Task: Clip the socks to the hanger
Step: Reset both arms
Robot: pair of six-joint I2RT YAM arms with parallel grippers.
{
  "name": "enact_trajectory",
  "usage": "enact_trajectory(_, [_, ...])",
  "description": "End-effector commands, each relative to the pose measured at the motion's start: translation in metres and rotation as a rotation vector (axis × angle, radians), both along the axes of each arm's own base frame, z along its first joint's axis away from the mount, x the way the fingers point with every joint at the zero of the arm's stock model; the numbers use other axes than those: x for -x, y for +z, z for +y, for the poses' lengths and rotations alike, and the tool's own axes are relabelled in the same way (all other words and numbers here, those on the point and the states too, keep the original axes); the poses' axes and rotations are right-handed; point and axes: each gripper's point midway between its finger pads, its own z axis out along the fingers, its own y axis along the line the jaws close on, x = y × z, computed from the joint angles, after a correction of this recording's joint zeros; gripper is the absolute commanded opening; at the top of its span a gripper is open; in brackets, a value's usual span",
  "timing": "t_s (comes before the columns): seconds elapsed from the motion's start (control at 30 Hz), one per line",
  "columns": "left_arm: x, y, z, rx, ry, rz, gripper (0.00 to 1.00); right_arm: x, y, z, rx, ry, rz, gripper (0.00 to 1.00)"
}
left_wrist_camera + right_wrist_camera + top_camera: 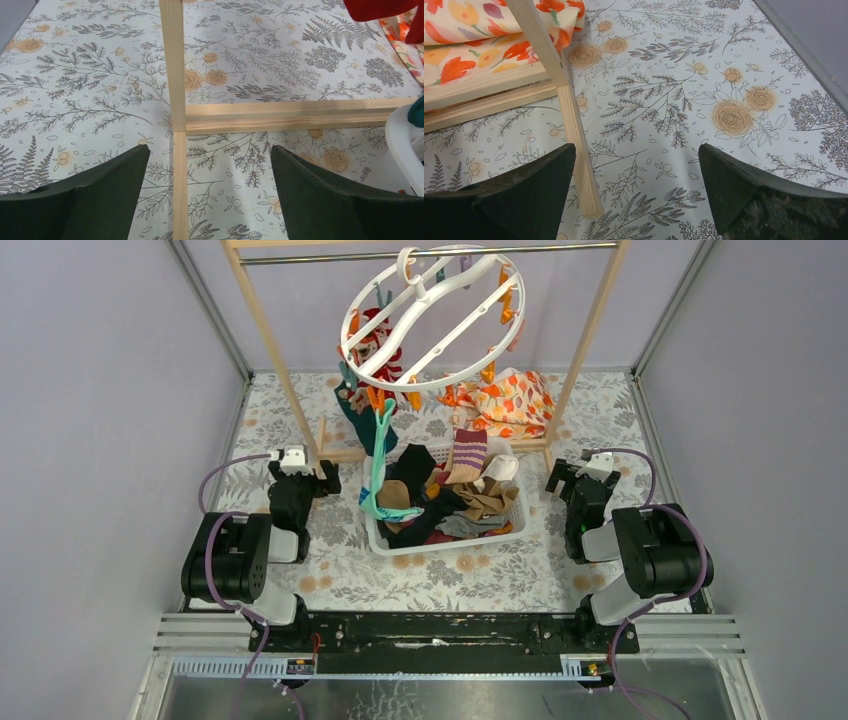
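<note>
- Socks mostly lie heaped in the basket between my two grippers. A few hang from clips on the near-left side of the hanger, up ahead of me.
- Judging by that pile, most of the clipping is left to do.
- My left gripper and right gripper both gape wide, holding nothing, low over the tablecloth.
- One foot of the wooden rack runs right beneath my left fingers. Its other foot sits just left of my right ones.
- Open room lies ahead and right of my right gripper, up to the wall.
</note>
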Motion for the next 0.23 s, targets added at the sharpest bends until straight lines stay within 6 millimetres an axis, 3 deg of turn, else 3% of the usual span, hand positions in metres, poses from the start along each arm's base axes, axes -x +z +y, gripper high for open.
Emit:
enact_trajectory(0.0, [-0.005,0.01,0.007,-0.027,0.034,-0.032,0.99,-0.004,0.014,-0.002,0.011,0.002,-0.048,1.0])
enact_trajectory(0.07, [-0.006,0.008,-0.004,-0.048,-0.008,-0.02,0.99,-0.004,0.013,-0.002,0.011,0.002,-0.047,1.0])
enact_trajectory(0.2, [-0.005,0.009,-0.005,-0.05,-0.007,-0.025,0.99,-0.004,0.014,-0.002,0.011,0.003,-0.047,1.0])
